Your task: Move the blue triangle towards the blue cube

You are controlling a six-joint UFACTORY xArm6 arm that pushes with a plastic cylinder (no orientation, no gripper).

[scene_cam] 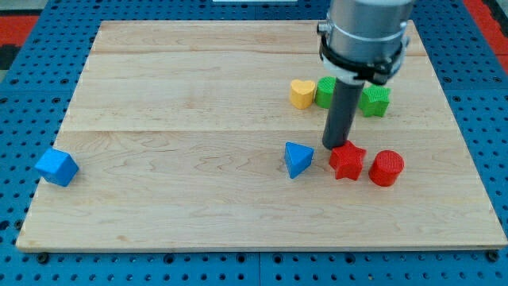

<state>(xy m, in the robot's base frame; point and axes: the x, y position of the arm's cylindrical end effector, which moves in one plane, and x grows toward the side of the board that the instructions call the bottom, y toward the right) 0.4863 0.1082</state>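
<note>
two blue blocks, triangle (298, 159) and cube (56, 167), two red, two green, one yellow, my tip (332, 147) handless

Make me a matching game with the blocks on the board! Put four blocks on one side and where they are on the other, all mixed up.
Blocks:
1. blue cube
2. blue triangle
3. yellow heart
4. red cylinder

Places:
A. farthest toward the view's right in the lower row, beside the red star
B. at the board's left edge, far from the rest
C. just left of my tip, near the board's middle
D. upper row, left of the green blocks

Pairs: 1-B, 2-C, 3-D, 4-A
</note>
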